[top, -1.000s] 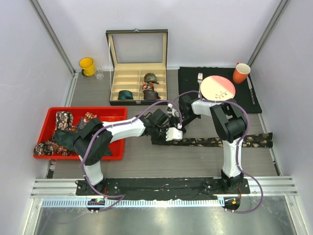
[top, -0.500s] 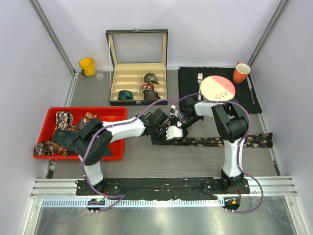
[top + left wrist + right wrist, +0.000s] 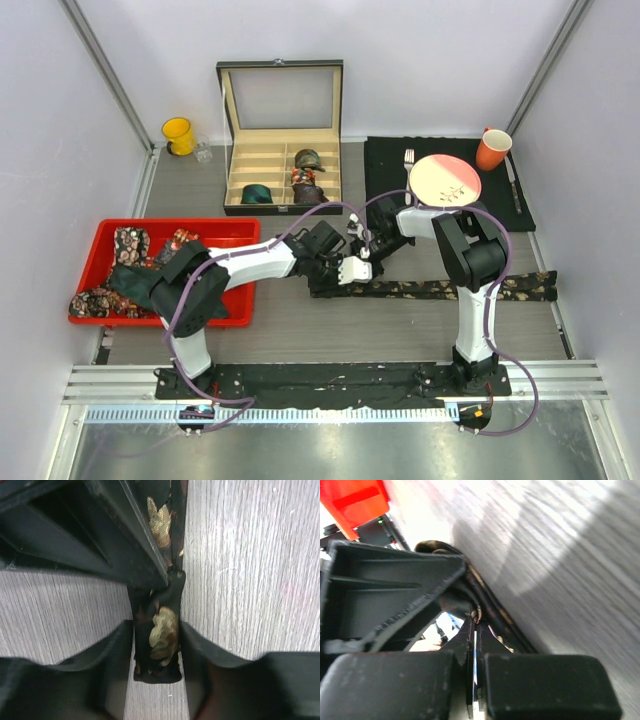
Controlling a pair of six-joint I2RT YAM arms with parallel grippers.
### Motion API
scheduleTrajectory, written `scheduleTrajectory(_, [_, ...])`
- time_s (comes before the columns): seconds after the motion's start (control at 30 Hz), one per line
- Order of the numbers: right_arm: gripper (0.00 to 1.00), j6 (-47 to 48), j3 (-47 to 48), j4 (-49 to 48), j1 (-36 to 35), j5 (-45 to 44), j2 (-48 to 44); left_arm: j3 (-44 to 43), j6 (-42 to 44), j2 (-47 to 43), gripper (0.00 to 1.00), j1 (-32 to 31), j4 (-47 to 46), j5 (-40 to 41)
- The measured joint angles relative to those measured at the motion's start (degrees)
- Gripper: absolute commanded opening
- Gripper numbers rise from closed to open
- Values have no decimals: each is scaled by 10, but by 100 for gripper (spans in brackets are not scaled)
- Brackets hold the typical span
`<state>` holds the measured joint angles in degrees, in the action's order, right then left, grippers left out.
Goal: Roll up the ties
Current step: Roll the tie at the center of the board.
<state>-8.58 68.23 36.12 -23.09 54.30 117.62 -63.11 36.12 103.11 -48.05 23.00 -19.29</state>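
One floral tie lies stretched across the bench, its left end hidden under both wrists from above. Left gripper is opening around that folded end; right gripper is closed beside it, any pinched cloth too blurred to tell

Dark floral tie, stretched flat, unrolled

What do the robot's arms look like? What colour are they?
The left arm and right arm are white tubes with chunky black joints. Purple cables loop along them. The left pincer and right pincer have black fingers.
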Motion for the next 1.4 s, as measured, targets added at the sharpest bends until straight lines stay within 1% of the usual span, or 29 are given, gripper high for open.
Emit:
scheduleTrajectory(0.03, [1, 2, 0, 1, 0, -6, 0, 0, 5, 0, 55, 2, 2, -2])
scheduleTrajectory(0.1, [1, 7, 0, 3, 0, -16, 0, 0, 9, 0, 60, 7, 6, -5])
scheduleTrajectory(0.23, [1, 11, 0, 4, 0, -28, 4, 0, 23, 0, 62, 15, 18, -14])
scheduleTrajectory(0.3, [1, 11, 0, 5, 0, -28, 7, -1, 27, 0, 58, 17, 23, -16])
scheduleTrajectory(0.53, [1, 11, 2, 7, 0, -30, 7, 1, 29, -18, 52, 32, 35, -39])
scheduleTrajectory(0.7, [1, 11, 2, 7, 0, -31, 7, 7, 14, -54, 42, 46, 30, -61])
scheduleTrajectory(0.87, [1, 10, 2, 8, 0, -31, 8, 7, -7, -54, 43, 46, 23, -82])
scheduleTrajectory(0.93, [1, 10, 3, 8, 0, -31, 9, 6, -11, -52, 37, 46, 23, -86])
scheduleTrajectory(0.97, [1, 9, 3, 8, 0, -31, 9, 6, -12, -50, 32, 46, 23, -88])
scheduleTrajectory(1.0, [1, 9, 3, 8, 0, -31, 9, 5, -12, -48, 31, 46, 23, -89])
scheduleTrajectory(1.2, [1, 5, 3, 8, 0, -32, 9, -10, -16, -38, 30, 40, 25, -99])
scheduleTrajectory(1.4, [1, 0, 4, 10, 0, -31, 12, -42, -32, -11, 30, 11, 14, -85])
